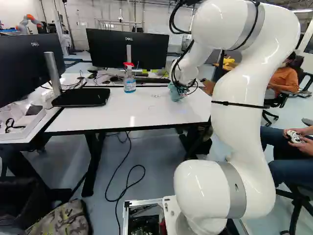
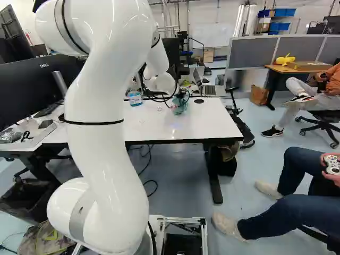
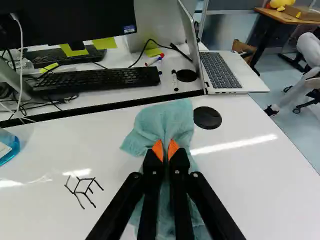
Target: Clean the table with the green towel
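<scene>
Gripper (image 3: 165, 149) pinches the green towel (image 3: 162, 120), fingers above the table (image 3: 270, 190); beside that towel, black drawing (image 3: 84, 192) unwiped, cleaning left!

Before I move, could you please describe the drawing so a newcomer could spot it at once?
Find the white tabletop, then look between the clear bottle of blue liquid and the teal towel pinched by the black end effector. The drawing is a spiky figure of straight black strokes; unlike those neighbours, it is only lines.
</scene>
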